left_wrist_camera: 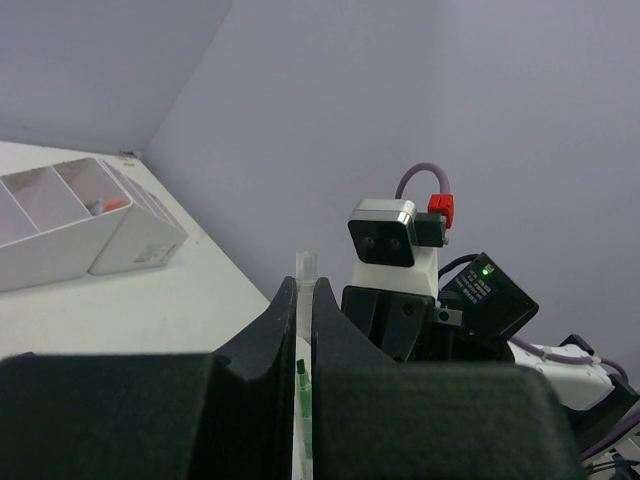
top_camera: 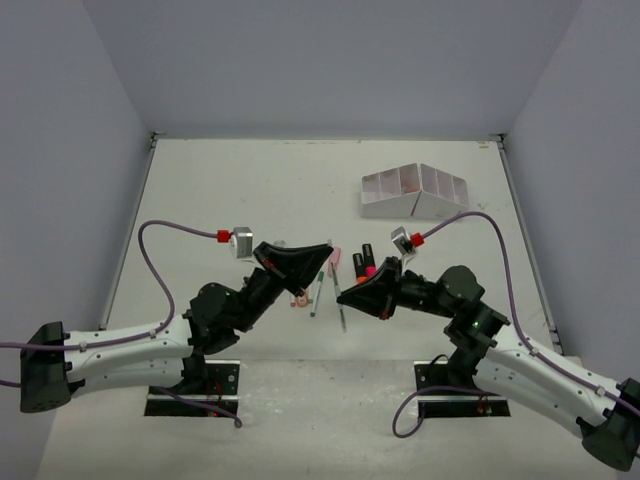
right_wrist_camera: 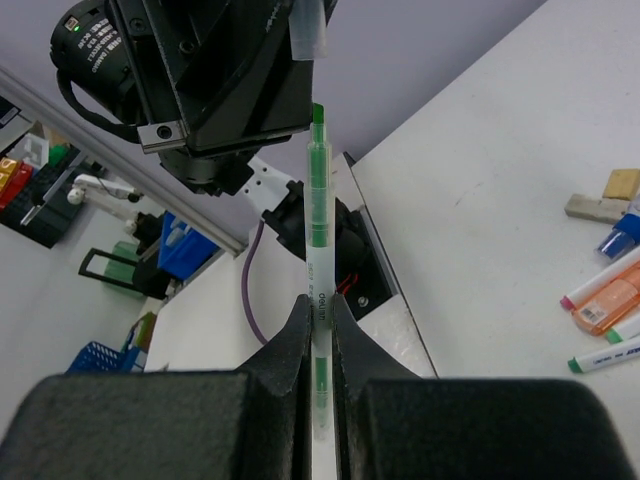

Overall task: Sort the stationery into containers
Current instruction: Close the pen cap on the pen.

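The pen (right_wrist_camera: 318, 200), judged light, stiff and slick, is clamped mid-barrel by the right gripper (right_wrist_camera: 318, 305); its clear cap (right_wrist_camera: 305, 35), at 12 o'clock, is pinched by the left gripper (left_wrist_camera: 305, 290).

The green pen (right_wrist_camera: 318, 200) ends just above the bottom edge of the right wrist view, and the clear cap (right_wrist_camera: 308, 30) is cut by its top edge. Near the table's (top_camera: 220, 190) middle, the left gripper (top_camera: 322, 255) and right gripper (top_camera: 345, 295) partly hide the stationery pile (top_camera: 362, 265). The left wrist view cuts the organizer (left_wrist_camera: 70, 225) at its left edge; an orange item (left_wrist_camera: 108, 205) inside is too small to name.
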{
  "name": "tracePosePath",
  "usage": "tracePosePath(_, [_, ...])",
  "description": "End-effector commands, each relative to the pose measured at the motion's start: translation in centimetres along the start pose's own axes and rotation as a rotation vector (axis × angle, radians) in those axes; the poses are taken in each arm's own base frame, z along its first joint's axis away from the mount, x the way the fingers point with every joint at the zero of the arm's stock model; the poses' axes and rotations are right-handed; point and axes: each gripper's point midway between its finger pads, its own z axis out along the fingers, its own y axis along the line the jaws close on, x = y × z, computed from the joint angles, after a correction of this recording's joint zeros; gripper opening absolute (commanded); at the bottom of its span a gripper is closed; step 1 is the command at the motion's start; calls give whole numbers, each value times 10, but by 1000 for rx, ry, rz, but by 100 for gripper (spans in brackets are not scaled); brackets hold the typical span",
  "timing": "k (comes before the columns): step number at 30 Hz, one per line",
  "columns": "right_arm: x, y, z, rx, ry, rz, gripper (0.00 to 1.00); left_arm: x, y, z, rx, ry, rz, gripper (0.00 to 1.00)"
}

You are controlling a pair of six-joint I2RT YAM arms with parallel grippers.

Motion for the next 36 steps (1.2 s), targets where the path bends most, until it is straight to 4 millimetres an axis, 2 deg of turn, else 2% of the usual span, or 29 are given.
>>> tracePosePath(1, [-17, 19, -1, -40, -48, -32, 0, -12, -3, 3, 23, -55, 14, 0])
tracePosePath(9, [-26, 18, -3, -4, -74, -51, 0, -7, -5, 5, 31, -37, 10, 0])
tracePosePath(20, [-26, 9, -2, 45, -71, -40, 0, -4, -8, 5, 44, -21, -10, 0])
tracePosePath(29, [-29, 15, -3, 28, -71, -47, 0, 2, -9, 9, 50, -4, -11, 0])
tracePosePath(36, [-40, 4, -6, 104, -136, -36, 0, 8, -12, 8, 70, 15, -32, 0])
